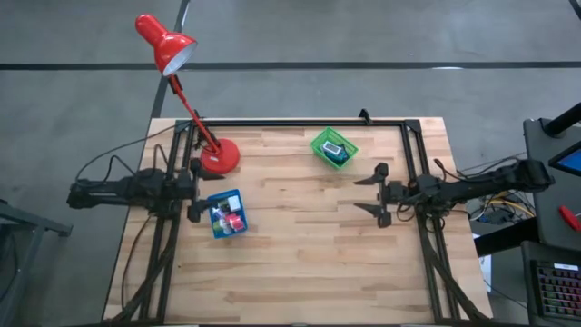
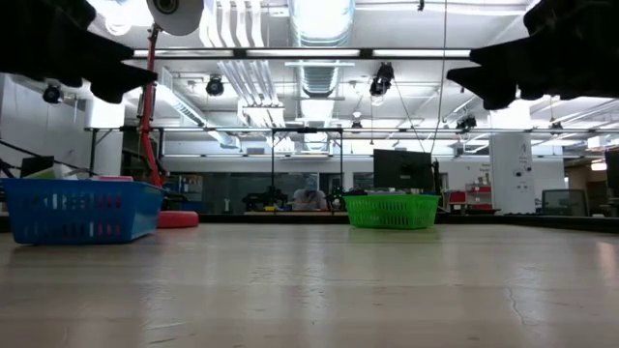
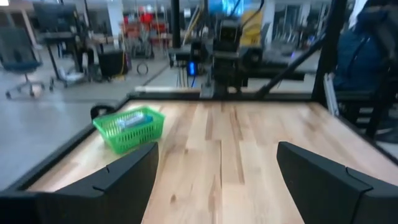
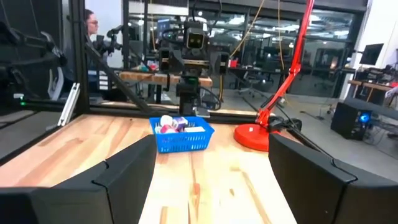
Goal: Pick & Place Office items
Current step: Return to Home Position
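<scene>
High view shows both arms drawn in at opposite sides of the wooden surface (image 1: pixel 300 245). The left gripper (image 1: pixel 198 191) is at the left side, just beside the blue basket (image 1: pixel 211 214). Its fingers are spread wide apart and grip nothing. The right gripper (image 1: pixel 368 193) is at the right side, well apart from both baskets and pointing toward the centre. Its fingers are likewise wide apart and empty.

The office items (image 1: pixel 229 218), white, red and purple block-like pieces, lie heaped inside the blue basket. Teal and dark flat pieces (image 1: pixel 334 149) lie inside the green basket (image 1: pixel 320 138), which stands toward the far edge, right of centre.

The red desk lamp (image 1: pixel 220 159) has its base on the far left part of the surface, near the blue basket. Its head leans out beyond the far edge.

Low view shows both baskets resting flat on the surface, the blue one to the left with the lamp base just beside it. Dark arm parts hang in the upper corners, clear of the surface.

Left wrist view shows that gripper's own fingers (image 3: pixel 106 186) set wide apart. The green basket lies ahead to one side, and the right arm (image 3: pixel 224 50) is opposite across the surface.

Right wrist view shows that gripper's fingers (image 4: pixel 118 180) wide apart, with the blue basket framed between them farther off. White and purple pieces show above the basket's rim. The lamp base stands beside the basket, and the left arm (image 4: pixel 189 56) is behind it. A person (image 4: pixel 93 28) is partly visible in the room beyond.
</scene>
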Available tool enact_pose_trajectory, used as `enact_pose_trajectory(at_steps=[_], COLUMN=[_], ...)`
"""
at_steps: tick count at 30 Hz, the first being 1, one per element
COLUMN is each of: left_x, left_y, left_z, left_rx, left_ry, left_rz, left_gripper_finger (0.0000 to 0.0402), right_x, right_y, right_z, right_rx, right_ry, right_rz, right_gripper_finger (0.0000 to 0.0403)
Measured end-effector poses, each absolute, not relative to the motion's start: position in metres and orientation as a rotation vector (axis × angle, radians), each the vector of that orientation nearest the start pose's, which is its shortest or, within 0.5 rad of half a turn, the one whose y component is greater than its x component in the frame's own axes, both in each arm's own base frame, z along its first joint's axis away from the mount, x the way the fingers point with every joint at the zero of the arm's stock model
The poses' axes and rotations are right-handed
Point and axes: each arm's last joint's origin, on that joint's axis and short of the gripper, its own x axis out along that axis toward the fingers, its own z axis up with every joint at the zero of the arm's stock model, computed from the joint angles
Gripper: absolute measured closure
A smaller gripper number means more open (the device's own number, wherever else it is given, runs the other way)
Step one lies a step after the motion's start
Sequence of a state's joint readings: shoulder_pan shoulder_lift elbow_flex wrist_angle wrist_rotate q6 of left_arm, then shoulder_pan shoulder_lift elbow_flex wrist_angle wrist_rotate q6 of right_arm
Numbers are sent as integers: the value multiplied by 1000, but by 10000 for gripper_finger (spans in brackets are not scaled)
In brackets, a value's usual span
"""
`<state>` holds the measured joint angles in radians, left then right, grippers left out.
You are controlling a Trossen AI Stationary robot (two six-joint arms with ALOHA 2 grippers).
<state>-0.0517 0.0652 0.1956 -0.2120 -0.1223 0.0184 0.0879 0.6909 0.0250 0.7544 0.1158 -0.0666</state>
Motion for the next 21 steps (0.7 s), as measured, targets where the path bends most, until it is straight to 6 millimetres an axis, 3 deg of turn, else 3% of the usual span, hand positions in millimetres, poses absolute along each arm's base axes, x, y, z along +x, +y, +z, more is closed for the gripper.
enact_pose_trajectory(at_steps=[4,21], left_x=[82,87], left_y=[-1,0], left_z=[207,194], left_rx=[45,55], left_ry=[14,37], left_rz=[65,121], left_gripper_finger=[69,69], right_x=[138,124], right_y=[9,8], right_z=[174,170], right_rx=[-58,-49], right_ry=[-57,24], right_rz=[-30,-16], right_gripper_finger=[101,117])
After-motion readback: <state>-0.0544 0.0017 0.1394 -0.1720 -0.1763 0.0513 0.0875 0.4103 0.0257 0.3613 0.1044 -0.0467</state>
